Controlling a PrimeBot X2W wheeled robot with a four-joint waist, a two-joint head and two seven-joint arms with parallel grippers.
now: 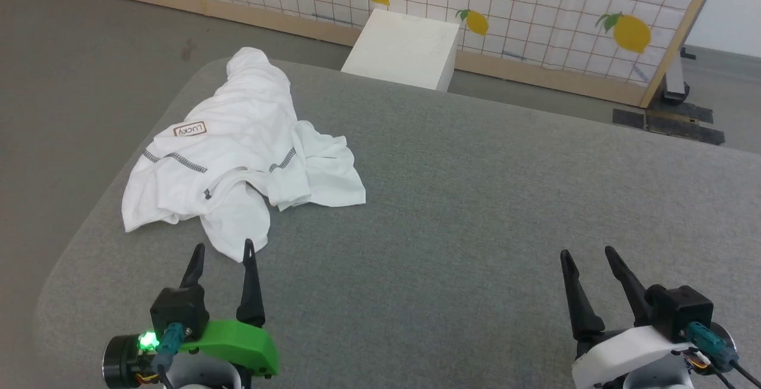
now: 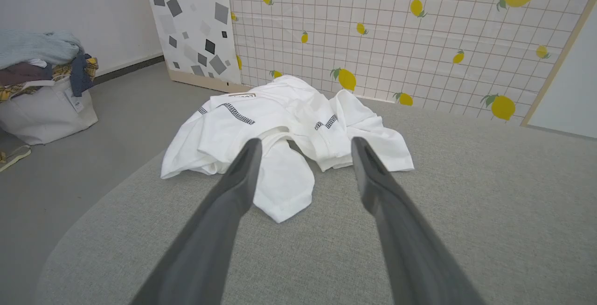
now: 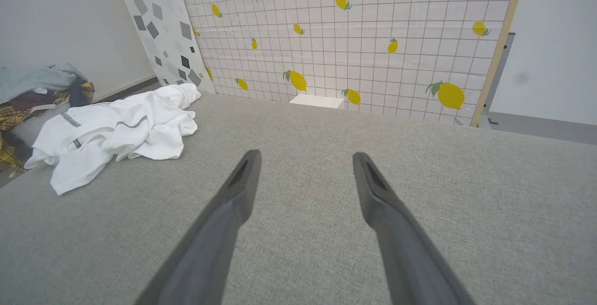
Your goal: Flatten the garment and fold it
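- My left pincer (image 1: 224, 245) sits at the lower left of the head view, fingers spread apart with nothing gripped. Its arm is cut off by the bottom edge.
- My right pincer (image 1: 587, 251), at the lower right, is also spread and holds nothing, over bare grey surface (image 1: 475, 210).
- The garment (image 1: 238, 151), a white long-sleeved shirt, lies crumpled in the upper left of the head view, near the surface's rounded corner.
- One loose end of it reaches down to my left fingertips. I cannot tell whether they touch.
- Its folds hide a good deal: only short runs of the grey stitched seams show, and I cannot trace the hem.
- The "LUCKY" patch (image 1: 190, 129) reads upside down in the head view and is too flattened to read in the left wrist view.
- A white box (image 1: 404, 50) at top centre has its base hidden behind the surface's far edge, and a lemon-print panel (image 1: 535, 14) stands behind it.
- A bag (image 2: 46, 118) heaped with clothes is cut off at the left edge of the left wrist view.
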